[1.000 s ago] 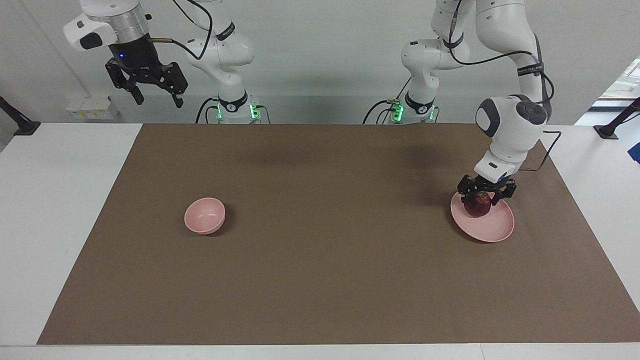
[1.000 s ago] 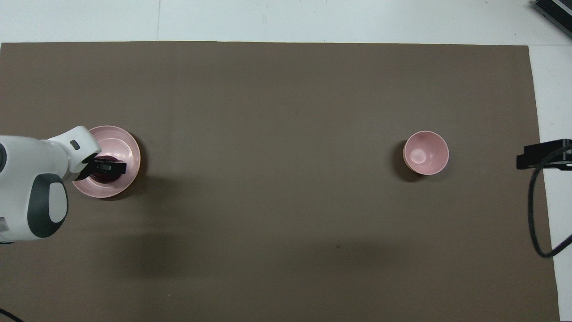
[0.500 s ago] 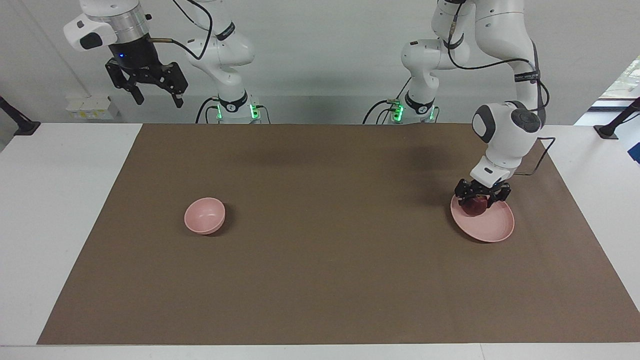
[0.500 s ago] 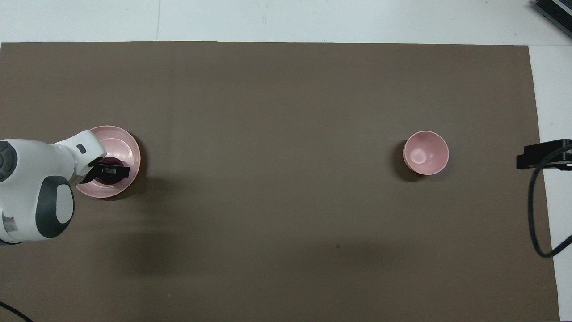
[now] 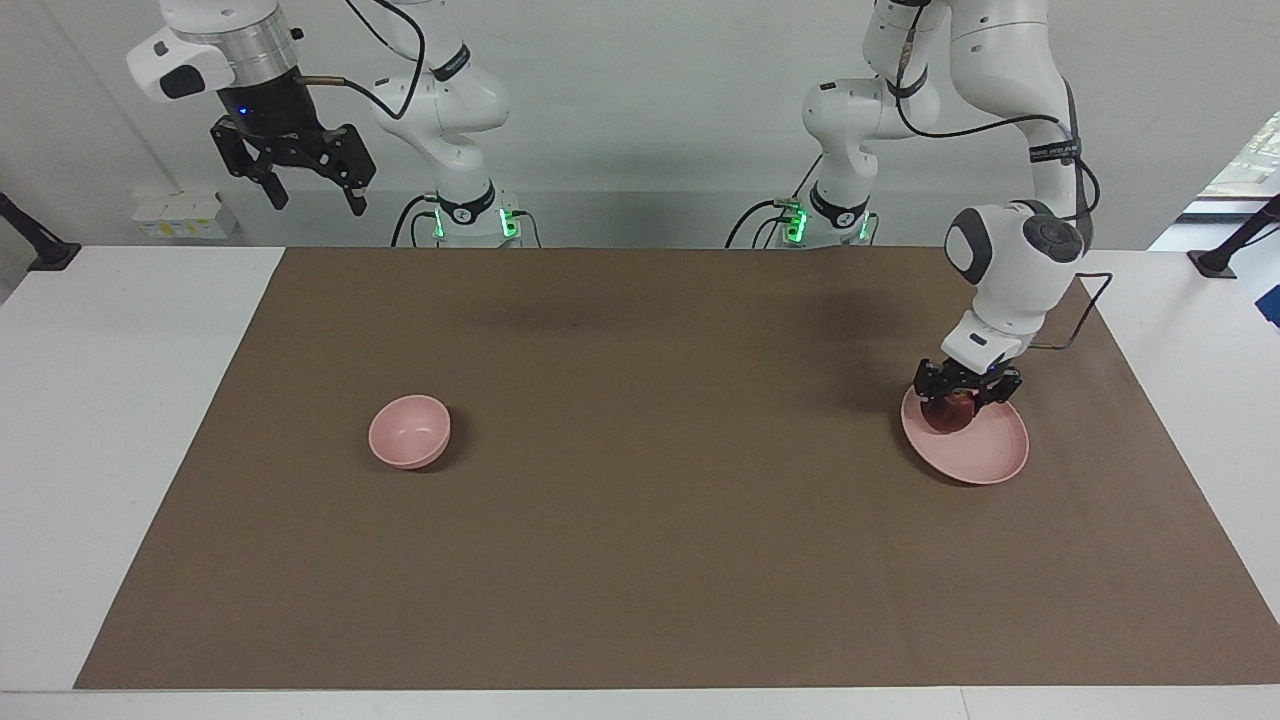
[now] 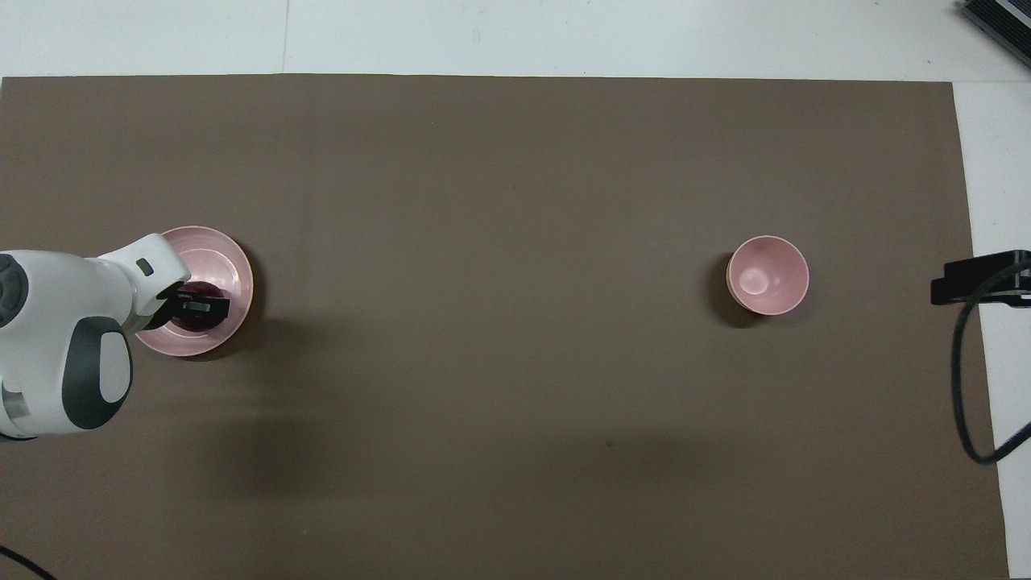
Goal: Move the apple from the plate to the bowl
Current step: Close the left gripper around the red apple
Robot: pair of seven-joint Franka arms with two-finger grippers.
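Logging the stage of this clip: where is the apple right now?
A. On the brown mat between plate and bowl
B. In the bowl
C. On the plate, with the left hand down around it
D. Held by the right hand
C: the apple sits on the plate with the left hand down around it; the bowl holds nothing.

arms (image 5: 1010,60): glossy white | joints: grey caps | cables: black | bases: green lights
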